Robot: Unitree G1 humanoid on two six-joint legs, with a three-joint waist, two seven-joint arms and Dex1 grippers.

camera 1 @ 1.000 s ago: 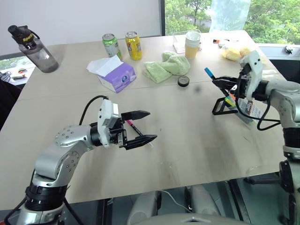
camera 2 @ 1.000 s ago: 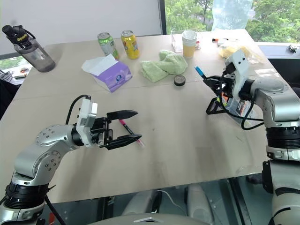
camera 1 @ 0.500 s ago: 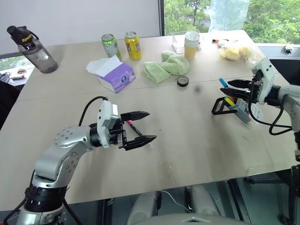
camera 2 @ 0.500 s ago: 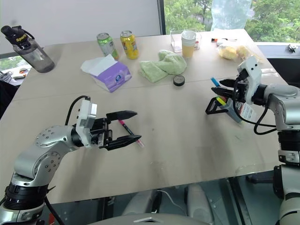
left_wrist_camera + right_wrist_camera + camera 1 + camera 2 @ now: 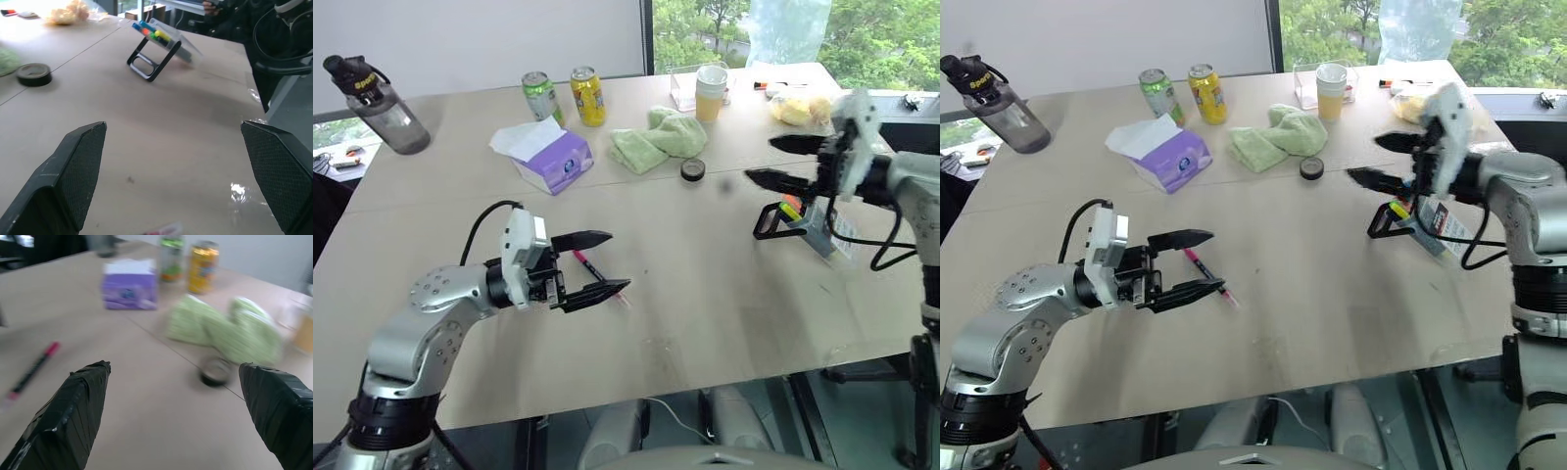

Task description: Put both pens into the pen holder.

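Blue-ended pen (image 5: 139, 24): apparently inside pen holder (image 5: 815, 227).
Pink-ended pen (image 5: 1206, 272): on table, between jaws of left gripper (image 5: 597, 264) at 7 o'clock, parted, empty.
Right gripper (image 5: 785, 162): parted, empty.

The left gripper (image 5: 178, 181) has its 2 black fingers (image 5: 73, 171) spread wide over the bare tan table (image 5: 161, 127). Between them, at the near edge, lies the pink end of a pen (image 5: 161, 230), touching neither. Well beyond, the grey pen holder (image 5: 168, 44) leans on its black wire loop base, with blue, orange, green and yellow ends showing at its mouth. A black tape roll (image 5: 33, 74) lies off to the side, with a yellow lump (image 5: 68, 11) farther back.
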